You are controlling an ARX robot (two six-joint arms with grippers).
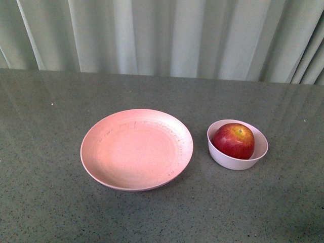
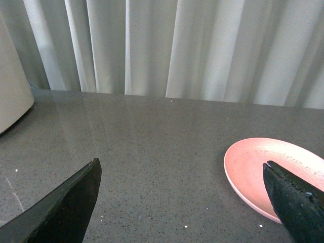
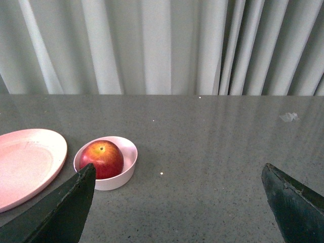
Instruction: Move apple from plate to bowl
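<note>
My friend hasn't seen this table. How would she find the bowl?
Look at the grey table in front of the curtain. Beside the wide pink plate, on its right, sits the bowl. It is small, deep and pale, and it alone holds a red apple.

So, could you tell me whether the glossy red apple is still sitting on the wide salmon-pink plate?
No, the glossy red apple sits inside the small pale bowl.

The grey speckled table (image 1: 50, 202) is carrying two dishes. The pink plate (image 1: 136, 149) is sitting near its middle, and the pale bowl (image 1: 237, 161) is resting just beside it.
</note>
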